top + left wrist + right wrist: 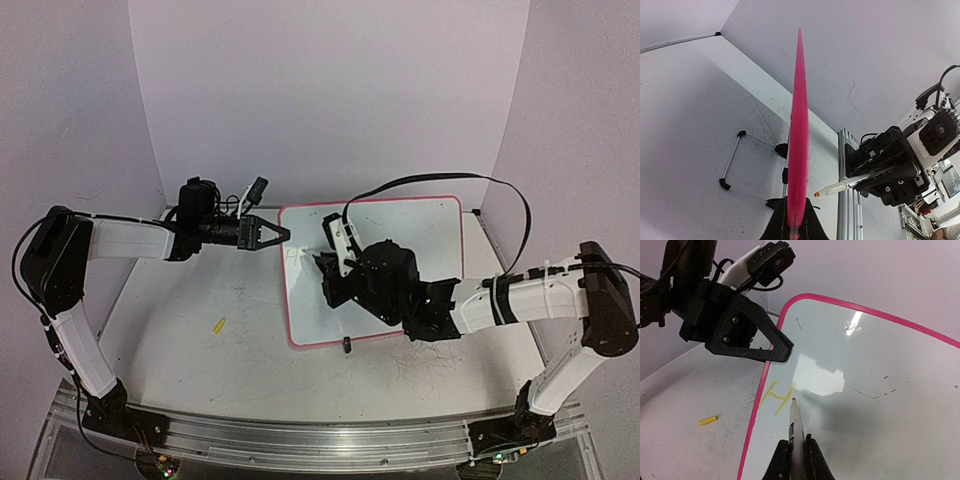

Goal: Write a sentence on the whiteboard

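Note:
The whiteboard (420, 235) with a pink rim lies tilted at the table's middle. My left gripper (280, 235) is shut on its left rim, which the left wrist view shows edge-on (799, 125) between the fingertips (795, 222). My right gripper (797, 452) is shut on a white marker (796, 425). The marker's tip points at the board's far-left corner. The sentence there reads as a single yellow letter H (776, 397), just left of the tip. In the top view the right gripper (330, 270) hangs over the board's left half.
A small yellow cap (219, 325) lies on the scuffed table left of the board. A black clip foot (346, 345) sits at the board's near edge, and a wire stand (732, 165) shows behind it. Purple walls enclose the table.

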